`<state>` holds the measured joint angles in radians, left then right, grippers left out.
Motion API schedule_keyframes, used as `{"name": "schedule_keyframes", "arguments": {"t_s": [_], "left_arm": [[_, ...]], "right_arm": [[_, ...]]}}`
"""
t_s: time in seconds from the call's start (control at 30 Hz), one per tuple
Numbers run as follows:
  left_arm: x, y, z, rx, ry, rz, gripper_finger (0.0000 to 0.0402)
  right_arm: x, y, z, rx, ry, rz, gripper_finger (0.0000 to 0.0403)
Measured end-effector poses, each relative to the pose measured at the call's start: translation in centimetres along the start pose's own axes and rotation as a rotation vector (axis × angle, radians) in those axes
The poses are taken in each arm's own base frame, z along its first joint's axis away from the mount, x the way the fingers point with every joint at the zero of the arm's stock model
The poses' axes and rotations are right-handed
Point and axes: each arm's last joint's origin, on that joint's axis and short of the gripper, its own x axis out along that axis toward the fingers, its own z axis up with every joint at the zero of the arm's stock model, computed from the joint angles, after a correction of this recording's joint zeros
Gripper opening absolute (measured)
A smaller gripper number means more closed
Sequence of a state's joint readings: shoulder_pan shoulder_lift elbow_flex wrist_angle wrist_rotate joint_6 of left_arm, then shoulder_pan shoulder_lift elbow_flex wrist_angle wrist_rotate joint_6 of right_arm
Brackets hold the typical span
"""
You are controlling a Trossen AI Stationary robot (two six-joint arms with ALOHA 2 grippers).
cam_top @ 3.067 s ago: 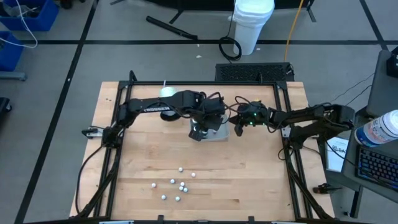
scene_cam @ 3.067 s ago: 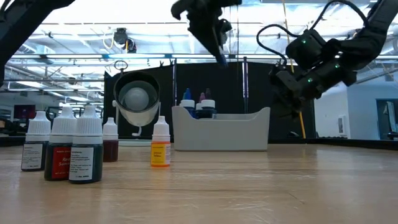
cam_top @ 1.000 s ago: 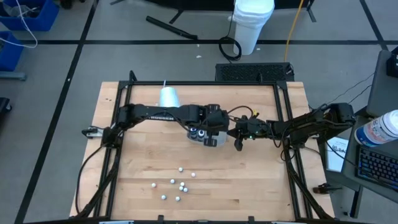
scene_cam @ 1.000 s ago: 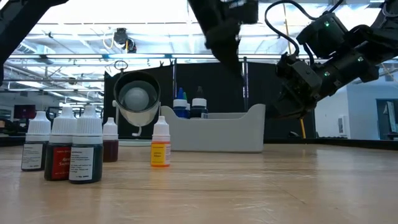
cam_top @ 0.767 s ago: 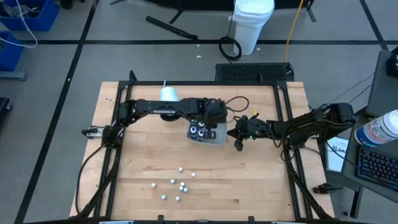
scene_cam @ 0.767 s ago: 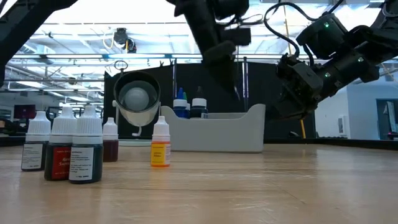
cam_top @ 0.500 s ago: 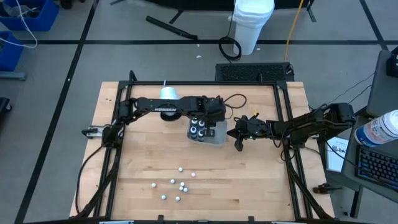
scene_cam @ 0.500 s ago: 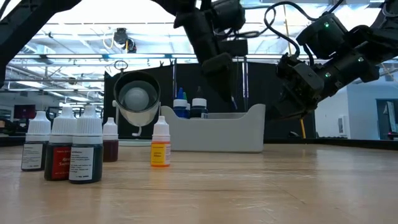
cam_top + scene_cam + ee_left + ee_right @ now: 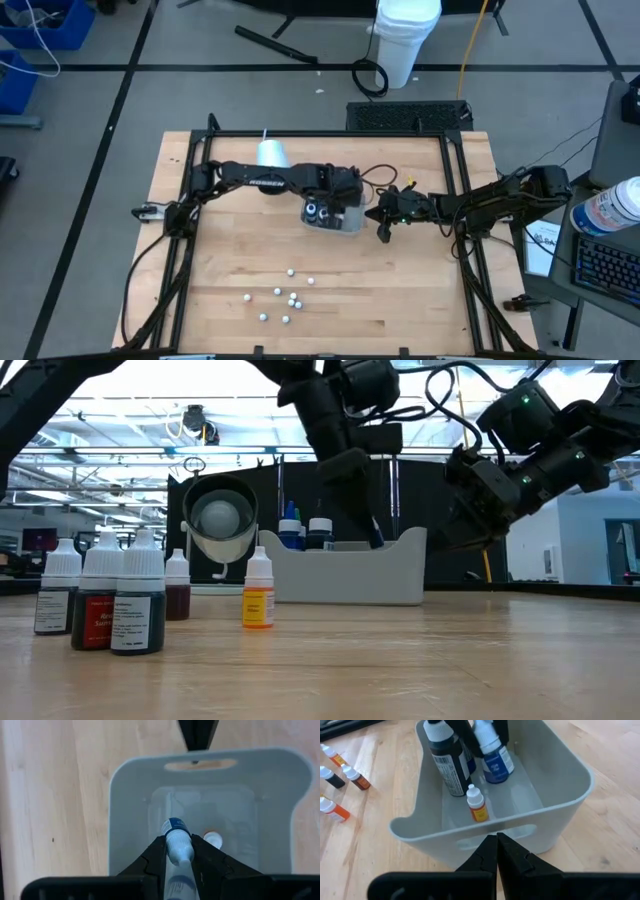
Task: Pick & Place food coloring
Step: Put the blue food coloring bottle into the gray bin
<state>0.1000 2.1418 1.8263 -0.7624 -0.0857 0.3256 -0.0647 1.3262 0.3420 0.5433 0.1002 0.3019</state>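
A clear grey tray (image 9: 350, 226) stands mid-table. Inside it are a white-capped dark bottle (image 9: 445, 762) and a tiny orange bottle (image 9: 477, 806). My left gripper (image 9: 178, 840) reaches down into the tray (image 9: 130, 810), shut on a food coloring bottle (image 9: 492, 755) with a white cap and a blue label. My right gripper (image 9: 496, 837) is shut just off the tray's right end wall (image 9: 560, 805). Several more food coloring bottles (image 9: 285, 298) stand loose near the table's front edge. My left gripper pinches the bottle's white cap end (image 9: 482, 737) between its two fingers. The fingers come from above, slanting down. The bottle hangs cap up and a little tilted, its blue base (image 9: 175, 826) low inside the tray; I cannot tell whether it touches the tray floor. My right gripper: I cannot tell whether its shut tips touch the tray's end wall.
A white cup (image 9: 272, 155) lies on its side behind the tray to the left, its mouth facing the low view. The loose bottles (image 9: 100, 600) crowd the near left of the low view, an orange one (image 9: 258, 592) beside them. Black frame rails (image 9: 185, 215) border the tabletop.
My left gripper has sunk into the tray with the blue-labelled bottle, shifting a little over the tray as it went and tipping slightly. The tray and my right gripper have also moved a little.
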Motion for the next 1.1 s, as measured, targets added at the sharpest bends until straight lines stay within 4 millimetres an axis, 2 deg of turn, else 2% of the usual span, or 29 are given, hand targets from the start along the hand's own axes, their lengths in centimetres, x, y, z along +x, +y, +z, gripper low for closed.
{"name": "schedule_keyframes", "arguments": {"t_s": [0.13, 0.37, 0.47, 1.1], "left_arm": [[0.0, -0.2, 0.2, 0.01, -0.01, -0.005, 0.0076], [3.0, -0.7, -0.5, 0.044, 0.052, -0.015, 0.0076], [3.4, -0.7, -0.5, 0.06, 0.066, -0.003, 0.0076], [3.5, -0.6, -0.5, 0.109, 0.065, -0.007, 0.0079]], "right_arm": [[0.0, 0.0, 0.1, 0.001, -0.008, 0.002, 0.0], [0.0, 0.0, 0.0, 0.001, -0.005, 0.002, 0.0], [0.0, 0.0, 0.0, 0.0, -0.003, 0.002, 0.0], [0.0, 0.0, 0.0, 0.0, 0.002, 0.0, 0.0]]}}
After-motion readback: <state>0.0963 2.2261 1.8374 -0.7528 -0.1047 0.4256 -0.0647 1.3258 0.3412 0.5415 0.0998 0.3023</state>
